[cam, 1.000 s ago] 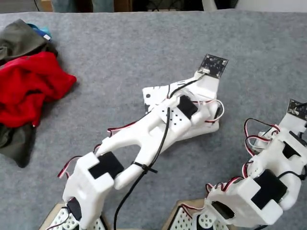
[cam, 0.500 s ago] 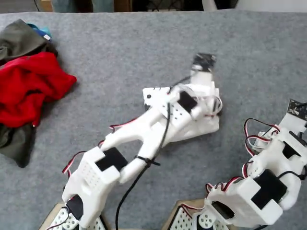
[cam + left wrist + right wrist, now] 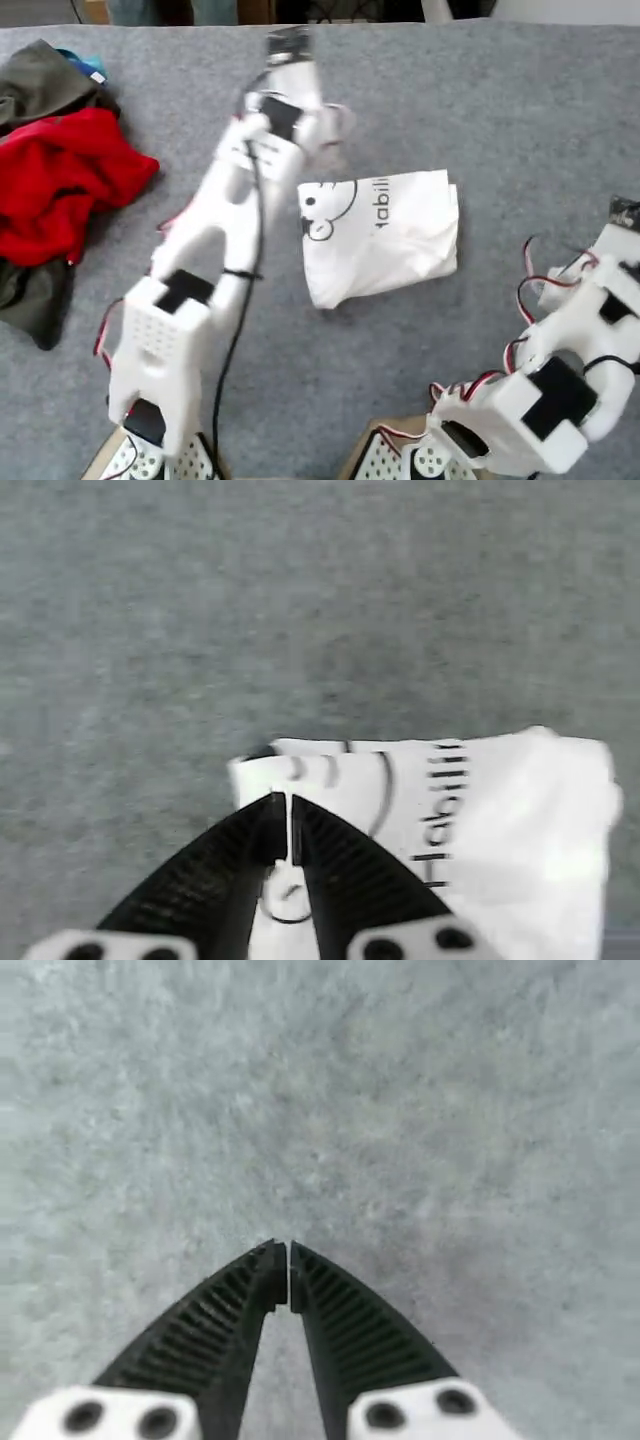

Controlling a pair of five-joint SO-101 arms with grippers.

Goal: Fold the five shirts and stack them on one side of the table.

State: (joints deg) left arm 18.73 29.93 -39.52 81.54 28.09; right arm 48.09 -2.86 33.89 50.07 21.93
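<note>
Status at this frame:

- White shirt lay folded into a compact rectangle near mid-desk, print side up, with one near corner a bit loose. Count: 1 folded. My read: that spot is where both arms reach, so it sat in the work zone and not at a stack spot yet.
- Pile of unfolded clothes sat at the left edge of the desk, well apart from the white shirt.
  - Red shirt lay on top, with dark olive cloth behind it.
  - A blue sliver peeked out, and a dark patch showed on the near side.
  - That made 3 colours. I couldn't tell whether the two dark bits were one garment or two. Four shirts there would fit the task's five, but that's inference, not a count.
- Left arm was stretched out between the pile and the white shirt. Its pincer was together tip to tip, gripping nothing, raised off the desk near the shirt's printed end.
- Right arm was tucked back by its base on the right side, probably parked to stay out of the way. Its pincer was also together and empty, over bare desk.
- Totals: 2 arms, 2 pincers, 0 loads.

Judgement: roughly 1 of 5 done. The next grab looks easiest on the red shirt, since it was topmost.
</note>
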